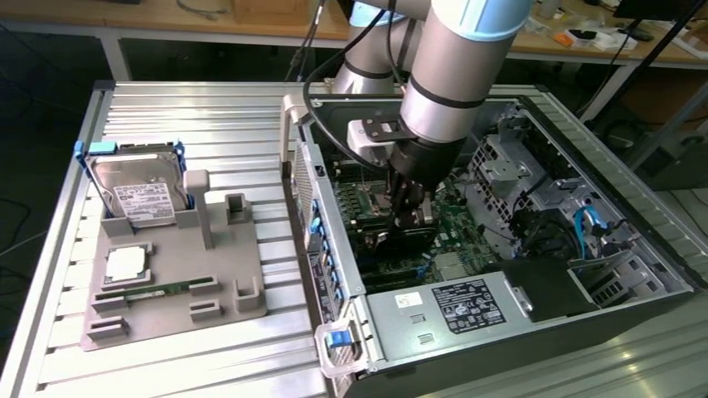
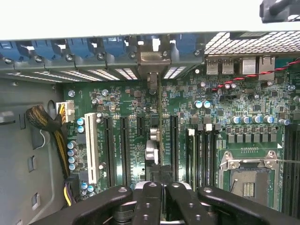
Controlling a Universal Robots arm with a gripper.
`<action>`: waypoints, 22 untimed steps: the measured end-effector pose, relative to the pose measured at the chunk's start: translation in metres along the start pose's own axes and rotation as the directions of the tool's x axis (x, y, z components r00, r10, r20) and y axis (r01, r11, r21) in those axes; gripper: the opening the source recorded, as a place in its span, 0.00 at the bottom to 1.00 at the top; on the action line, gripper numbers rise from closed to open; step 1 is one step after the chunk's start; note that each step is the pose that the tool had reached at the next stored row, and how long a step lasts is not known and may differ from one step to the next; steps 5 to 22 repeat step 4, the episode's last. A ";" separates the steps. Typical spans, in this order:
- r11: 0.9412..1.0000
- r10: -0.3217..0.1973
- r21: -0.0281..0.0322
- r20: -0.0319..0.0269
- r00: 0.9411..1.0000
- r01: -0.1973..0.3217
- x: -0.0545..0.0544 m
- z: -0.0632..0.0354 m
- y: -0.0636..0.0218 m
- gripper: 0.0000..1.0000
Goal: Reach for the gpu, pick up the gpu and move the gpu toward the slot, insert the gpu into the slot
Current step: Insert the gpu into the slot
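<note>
Robotics lab: slotted aluminium table (image 1: 188, 365), opened computer case (image 1: 619, 274), cluttered workbenches (image 1: 221, 21) behind.

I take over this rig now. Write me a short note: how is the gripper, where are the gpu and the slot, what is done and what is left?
Gripper: shut on the gpu, down inside the open computer case.
Gpu: held edge-on, standing upright over the motherboard, its metal bracket against the rear wall of the case.
Slot: directly under the card, hidden by it; I cannot tell whether the card is fully seated.
Done: the gpu is picked up and brought to the slot.
Left: confirm the insertion, then release.
On the table outside, a hard drive stands in the grey holder.
</note>
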State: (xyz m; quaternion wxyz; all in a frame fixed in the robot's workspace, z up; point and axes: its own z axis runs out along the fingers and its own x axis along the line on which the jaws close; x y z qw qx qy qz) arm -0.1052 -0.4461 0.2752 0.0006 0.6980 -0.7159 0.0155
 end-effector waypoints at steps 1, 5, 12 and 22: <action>1.000 0.000 0.000 0.000 1.000 0.000 0.000 0.0000 0.0000 0.11; 1.000 0.000 0.000 0.000 1.000 0.000 0.000 0.0000 0.0000 0.11; 1.000 0.000 0.000 0.000 1.000 0.000 0.000 0.0000 0.0000 0.11; 1.000 0.000 0.000 0.000 1.000 0.000 0.000 0.0000 0.0000 0.11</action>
